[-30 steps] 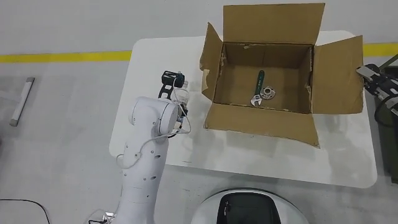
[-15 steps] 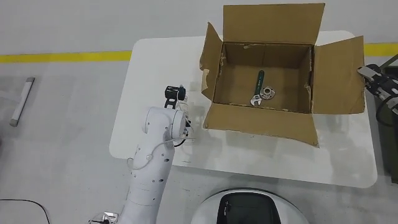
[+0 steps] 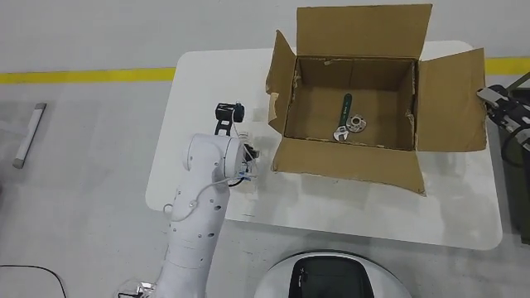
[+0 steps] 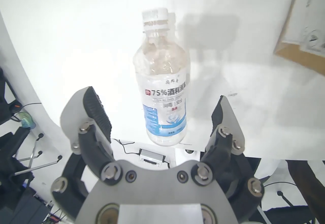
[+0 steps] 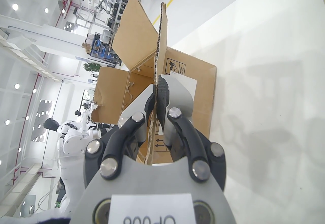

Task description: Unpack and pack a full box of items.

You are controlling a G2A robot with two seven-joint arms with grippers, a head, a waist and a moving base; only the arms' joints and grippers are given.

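Observation:
A clear bottle [image 4: 162,82] with a white cap and a blue-and-white label lies on the white table [image 3: 207,74], left of the box. My left gripper [image 4: 158,108] is open. Its fingers [image 4: 97,110] flank the bottle's lower part without touching it. In the top view this gripper [image 3: 228,116] hides most of the bottle. The open cardboard box [image 3: 356,157] holds a green-handled wrench [image 3: 343,116] and a round metal part [image 3: 357,122]. My right gripper [image 5: 157,87] is shut on the edge of the box's right flap [image 5: 161,39], at the table's right side [image 3: 490,98].
The box's torn left flap [image 3: 277,74] stands up between the bottle and the box interior. Bare table [image 3: 348,211] lies in front of the box. Dark equipment [image 3: 517,145] sits off the table's right edge. A grey bar [image 3: 27,132] lies on the floor far left.
The left arm's elbow has swung toward the box. Its gripper dropped toward the near edge, then came back a little. The box and right gripper have stayed put.

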